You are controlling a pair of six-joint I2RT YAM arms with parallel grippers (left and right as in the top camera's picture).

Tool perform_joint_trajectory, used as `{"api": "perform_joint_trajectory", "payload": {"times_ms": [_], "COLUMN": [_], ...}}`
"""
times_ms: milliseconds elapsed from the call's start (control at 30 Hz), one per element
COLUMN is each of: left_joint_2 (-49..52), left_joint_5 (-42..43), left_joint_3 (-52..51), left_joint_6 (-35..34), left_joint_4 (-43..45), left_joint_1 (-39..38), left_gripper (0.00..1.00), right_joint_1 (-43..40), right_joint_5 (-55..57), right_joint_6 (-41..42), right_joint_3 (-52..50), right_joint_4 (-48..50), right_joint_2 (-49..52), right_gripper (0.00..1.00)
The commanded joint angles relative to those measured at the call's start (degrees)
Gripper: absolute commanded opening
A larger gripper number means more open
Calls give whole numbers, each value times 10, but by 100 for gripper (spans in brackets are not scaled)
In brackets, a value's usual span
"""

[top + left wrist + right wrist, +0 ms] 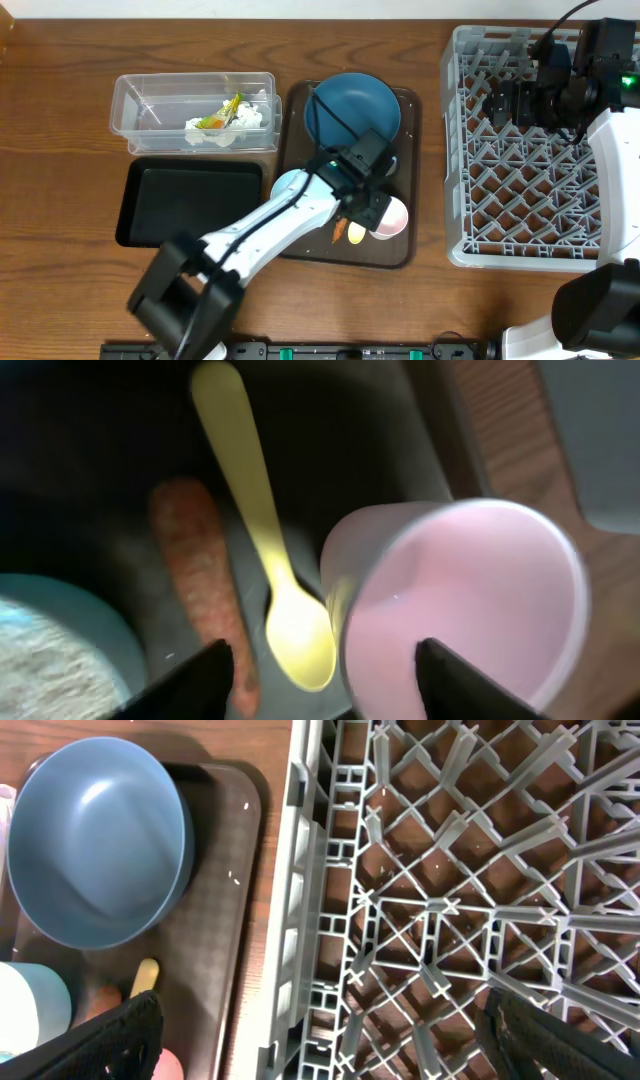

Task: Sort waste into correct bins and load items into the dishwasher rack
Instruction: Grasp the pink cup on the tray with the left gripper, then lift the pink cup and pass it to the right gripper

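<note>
Poised, left jaws apart astride the rim of the pink cup (pixel 470 610), right jaws wide apart. Probably light, stiff, slick: pinch that rim.

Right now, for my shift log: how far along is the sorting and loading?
Done: tissue and wrapper in the clear tub. In hand: left pincer open over the spoon and pink cup. Left: those, the carrot stick, plate and blue cup on the brown tray; rack empty.

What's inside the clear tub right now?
The tub holds crumpled white tissue toward one end, with a yellow-orange wrapper on top. Anything under the tissue is covered.
</note>
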Motion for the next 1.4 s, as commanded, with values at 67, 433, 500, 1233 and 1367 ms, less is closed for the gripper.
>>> {"api": "perform_joint_trajectory", "payload": {"times_ms": [67, 433, 500, 1233, 1367], "left_joint_2": [22, 8, -8, -52, -45], "left_joint_5": [-1, -1, -1, 564, 614], "left_joint_3": [-6, 16, 28, 42, 42], "left_joint_6": [-5, -9, -19, -108, -109], "left_joint_4": [7, 12, 12, 265, 283], "left_joint_1": [-1, 18, 32, 365, 364], "left_gripper": [27, 6, 6, 6, 6], "right_joint_1": [3, 3, 3, 35, 68], "right_joint_5": [2, 34, 39, -550, -647], "right_joint_6": [7, 7, 7, -398, -475], "right_joint_3": [-3, -3, -3, -3, -3], "right_joint_4": [1, 1, 2, 2, 5], "right_joint_2": [4, 4, 4, 67, 94], "right_gripper": [99, 99, 99, 99, 99]}}
